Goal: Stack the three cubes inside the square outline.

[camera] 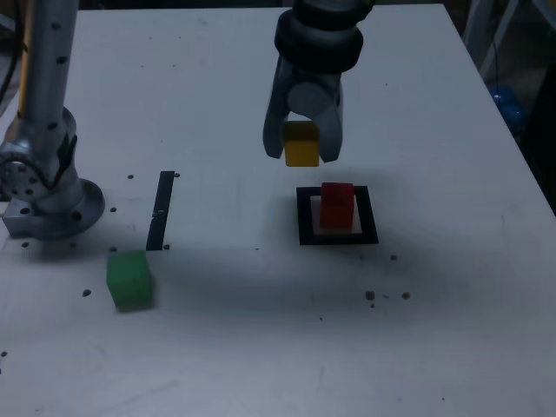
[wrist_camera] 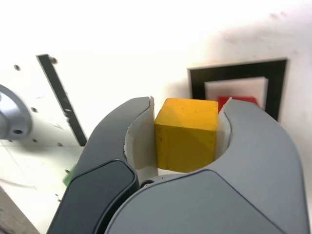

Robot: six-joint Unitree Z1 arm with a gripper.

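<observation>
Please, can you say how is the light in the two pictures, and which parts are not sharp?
Exterior view: dim and bluish, soft shadow near the green cube. Wrist view: white surface overexposed, black outline slightly blurred, yellow cube sharper.

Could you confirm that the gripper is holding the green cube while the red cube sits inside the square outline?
Not quite: the gripper is holding the yellow cube, as both views show; the green cube rests on the table in the exterior view. The red cube does sit inside the square outline.
</observation>
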